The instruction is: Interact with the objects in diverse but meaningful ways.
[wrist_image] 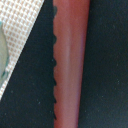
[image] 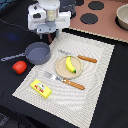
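My gripper (image: pixel 49 33) hangs over the far edge of the striped mat, just behind the grey long-handled pan (image: pixel 37 53). The wrist view is filled by a reddish-brown object with a serrated edge, very close and running lengthwise. It is not held. A red tomato (image: pixel 19 67) lies on the black table beside the pan. The yellow block (image: pixel 41 88) sits at the mat's near corner. The yellow banana (image: pixel 70 64) rests on a round plate (image: pixel 61 70). The beige pot (image: pixel 122 17) stands at the far right.
A knife (image: pixel 80 57) and a fork (image: pixel 64 80) with wooden handles flank the plate on the striped mat (image: pixel 95 95). A toy stove top (image: pixel 92 19) with black burners lies behind the mat. A gripper fingertip (wrist_image: pixel 2 55) shows in the wrist view.
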Controlling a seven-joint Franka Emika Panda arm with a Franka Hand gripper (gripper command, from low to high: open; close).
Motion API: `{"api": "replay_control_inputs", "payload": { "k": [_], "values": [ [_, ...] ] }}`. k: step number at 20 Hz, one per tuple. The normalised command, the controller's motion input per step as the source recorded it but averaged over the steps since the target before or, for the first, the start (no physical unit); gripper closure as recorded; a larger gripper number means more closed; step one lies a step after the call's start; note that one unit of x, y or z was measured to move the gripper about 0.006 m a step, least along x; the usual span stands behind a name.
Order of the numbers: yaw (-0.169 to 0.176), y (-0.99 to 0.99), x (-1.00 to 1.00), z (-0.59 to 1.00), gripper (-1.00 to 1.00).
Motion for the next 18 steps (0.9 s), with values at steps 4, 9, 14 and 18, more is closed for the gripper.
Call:
{"api": "replay_control_inputs", "payload": {
  "k": [4,9,14,18],
  "values": [
    [0.0,0.0,-0.35,-0.13,-1.0],
    [0.0,0.0,-0.39,-0.24,-1.0],
    [0.0,0.0,-0.4,-0.27,-1.0],
    [0.0,0.0,-0.32,-0.05,-1.0]
  ]
}}
